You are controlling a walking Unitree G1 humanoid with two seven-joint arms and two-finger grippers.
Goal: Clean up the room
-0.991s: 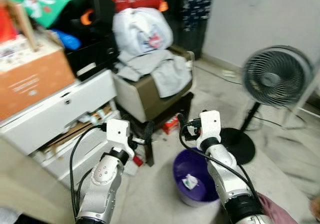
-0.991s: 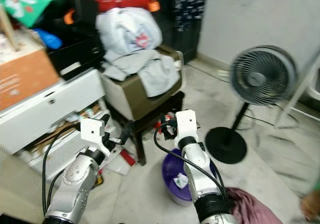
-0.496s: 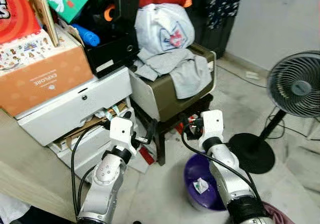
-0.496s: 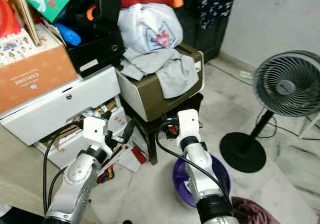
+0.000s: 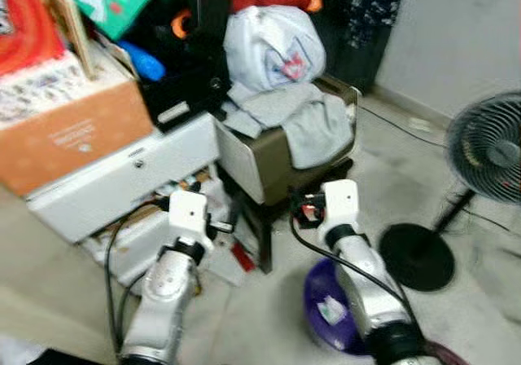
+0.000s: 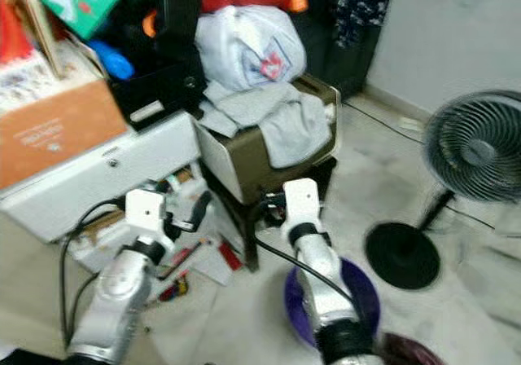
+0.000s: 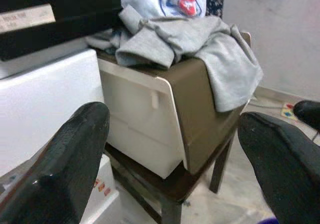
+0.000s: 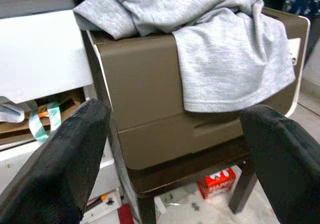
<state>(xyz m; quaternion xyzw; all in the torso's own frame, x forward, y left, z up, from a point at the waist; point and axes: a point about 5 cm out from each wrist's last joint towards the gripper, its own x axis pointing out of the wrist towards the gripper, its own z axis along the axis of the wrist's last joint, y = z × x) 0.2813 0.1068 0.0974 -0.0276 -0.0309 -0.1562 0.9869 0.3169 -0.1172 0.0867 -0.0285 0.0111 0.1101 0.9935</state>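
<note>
Cluttered room corner; floor (image 5: 269, 332) littered with scraps. Grey clothes (image 5: 297, 120) draped over brown box (image 5: 273, 161) on dark stool. Left gripper (image 7: 175, 159) and right gripper (image 8: 175, 154) both raised toward the box, fingers spread, empty. Purple bin (image 5: 326, 308) beneath right arm.

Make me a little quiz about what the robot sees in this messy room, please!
1. True or false: the grey cloth hangs over the brown box.
2. What stands on the floor at the robot's right? A) a fan B) a bicycle C) a ladder
3. Fill in: both the left end effector and the right end effector have their black fingers ____.

Key:
1. True. It drapes down the box's top and side.
2. A, the fan on its round black base.
3. Open, spread wide and holding nothing.
</note>
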